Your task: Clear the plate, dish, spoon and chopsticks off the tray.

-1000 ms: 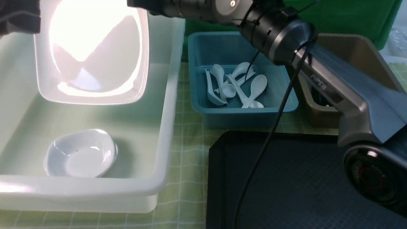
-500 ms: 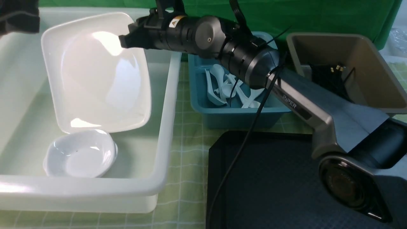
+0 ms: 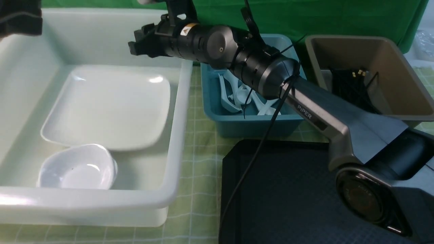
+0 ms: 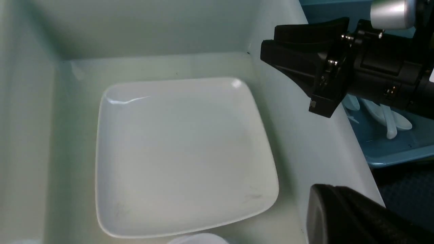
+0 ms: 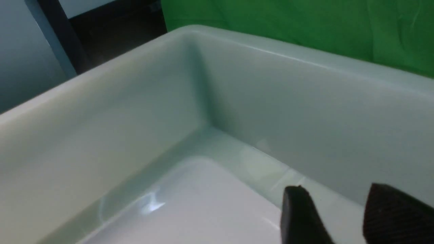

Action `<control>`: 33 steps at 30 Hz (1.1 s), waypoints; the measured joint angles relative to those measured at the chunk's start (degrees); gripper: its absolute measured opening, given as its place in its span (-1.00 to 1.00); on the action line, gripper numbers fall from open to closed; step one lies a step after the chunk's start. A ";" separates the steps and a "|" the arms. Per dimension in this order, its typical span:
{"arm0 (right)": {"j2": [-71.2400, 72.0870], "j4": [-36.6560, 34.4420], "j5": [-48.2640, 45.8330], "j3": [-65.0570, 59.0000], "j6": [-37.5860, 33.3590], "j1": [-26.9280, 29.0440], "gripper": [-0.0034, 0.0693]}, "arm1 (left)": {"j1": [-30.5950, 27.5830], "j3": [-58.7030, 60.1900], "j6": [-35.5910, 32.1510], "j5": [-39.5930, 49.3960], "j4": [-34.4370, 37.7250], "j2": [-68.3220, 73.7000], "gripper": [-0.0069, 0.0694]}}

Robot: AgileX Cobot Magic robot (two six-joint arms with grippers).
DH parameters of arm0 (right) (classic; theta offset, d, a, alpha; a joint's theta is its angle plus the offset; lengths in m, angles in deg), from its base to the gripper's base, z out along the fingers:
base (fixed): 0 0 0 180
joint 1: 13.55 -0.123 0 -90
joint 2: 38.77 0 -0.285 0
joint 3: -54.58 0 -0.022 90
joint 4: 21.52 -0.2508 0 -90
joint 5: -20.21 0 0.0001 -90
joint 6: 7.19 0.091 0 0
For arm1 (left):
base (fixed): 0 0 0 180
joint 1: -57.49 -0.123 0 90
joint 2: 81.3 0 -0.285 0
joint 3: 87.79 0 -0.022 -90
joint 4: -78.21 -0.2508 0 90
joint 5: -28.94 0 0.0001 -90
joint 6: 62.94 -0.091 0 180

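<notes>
The large glossy white rounded-square plate point(image 3: 108, 108) lies flat in the pale translucent plastic tub point(image 3: 179, 112), left half of frame, touching a small white oval dish point(image 3: 76, 167). Above it, the right gripper point(image 3: 133, 42) hangs with fingers point(image 5: 298, 217) parted, empty. Left gripper's state: closed, empty. The black textured tray point(image 3: 288, 196) sits lower right.

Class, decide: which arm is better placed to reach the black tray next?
Right. The right claw is open and empty over the tub, its arm based beside the tray; the left claw hangs farther left.
</notes>
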 joint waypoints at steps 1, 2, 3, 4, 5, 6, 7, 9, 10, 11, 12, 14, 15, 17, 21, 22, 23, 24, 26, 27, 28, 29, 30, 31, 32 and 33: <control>0.00 0.07 0.00 0.00 0.00 0.00 -0.01 | 0.00 0.00 0.00 0.00 0.00 0.00 -0.81; 0.00 0.21 -0.06 0.00 0.04 0.00 -0.01 | 0.00 0.00 0.00 0.00 0.00 0.00 -0.81; 0.00 0.20 -0.12 0.00 0.04 0.00 -0.01 | 0.00 0.00 0.00 0.00 0.00 0.00 -0.81; 0.00 0.20 -0.41 0.05 0.04 0.00 -0.02 | 0.00 0.00 0.00 0.00 0.00 0.00 -0.81; 0.00 0.20 -0.99 0.04 0.04 0.00 -0.05 | 0.00 0.00 0.00 0.00 0.00 0.00 -0.81; 0.00 0.28 -1.86 0.04 0.04 0.00 -0.10 | 0.00 0.00 0.00 0.00 0.00 0.00 -0.81; 0.10 0.35 -2.42 0.04 0.04 0.00 -0.12 | 0.00 0.00 0.00 0.00 0.00 0.00 -0.81; 1.79 3.70 -9.18 0.04 0.19 0.00 -0.40 | 0.00 0.00 -0.08 0.00 0.00 0.00 -0.81; 2.77 6.18 -11.18 0.04 0.43 0.00 -0.50 | 0.00 0.00 -0.24 0.00 0.00 0.00 -0.81; 3.04 6.18 -12.57 -0.01 0.76 0.00 -0.53 | 0.00 0.00 -0.24 0.00 0.00 0.00 -0.81; 6.15 11.77 -18.32 -0.01 3.53 0.00 -0.72 | 0.00 0.00 -0.44 -0.11 0.23 0.00 -0.81; 8.16 15.92 -22.63 -0.01 6.55 0.00 -0.77 | 0.00 0.00 -0.69 -0.50 0.39 0.00 -0.81; 12.99 21.90 -29.11 0.05 9.89 0.00 -0.80 | 0.00 0.06 -1.49 -1.34 1.09 0.00 -0.81; 16.51 25.96 -34.73 0.05 11.59 0.00 -0.80 | 0.00 0.54 -2.12 -2.29 2.14 0.00 -0.81; 25.92 35.54 -47.47 0.37 13.88 0.00 -0.81 | 0.31 3.36 -6.63 -3.08 8.22 0.05 -0.81; 27.44 36.76 -49.76 0.37 13.98 0.00 -0.81 | 0.86 3.92 -7.65 -3.29 9.14 0.05 -0.81; 28.88 38.42 -52.11 0.45 14.41 0.00 -0.81 | 1.86 4.42 -8.55 -3.57 9.91 0.05 -0.81; 29.59 39.22 -52.69 0.50 14.42 0.00 -0.81 | 2.08 4.62 -8.71 -3.64 10.03 0.05 -0.81; 34.83 43.06 -56.68 -0.77 15.24 0.15 -0.81 | 6.78 5.34 -9.69 -3.97 10.08 0.17 -0.81; 37.08 43.58 -56.68 -1.98 15.69 0.37 -0.81 | 8.90 5.41 -9.89 -3.97 9.75 0.17 -0.81; 39.06 43.84 -56.68 -3.60 16.51 0.64 -0.81 | 10.22 5.41 -9.94 -3.97 9.58 0.17 -0.81; 41.16 43.99 -56.68 -5.19 16.96 0.94 -0.81 | 12.43 5.41 -10.08 -3.97 9.16 0.17 -0.81; 43.48 44.05 -56.68 -7.11 17.54 1.29 -0.81 | 14.20 5.41 -10.10 -3.97 8.73 0.17 -0.81; 45.29 44.20 -56.68 -8.74 17.88 1.42 -0.81 | 15.09 5.41 -10.10 -3.89 8.55 0.17 -0.81; 50.68 45.15 -56.62 -14.13 19.42 2.14 -0.81 | 18.83 5.41 -10.10 -3.23 7.47 0.17 -0.81; 51.43 45.29 -56.61 -14.89 19.61 2.20 -0.81 | 19.61 5.41 -10.02 -3.00 7.17 0.17 -0.81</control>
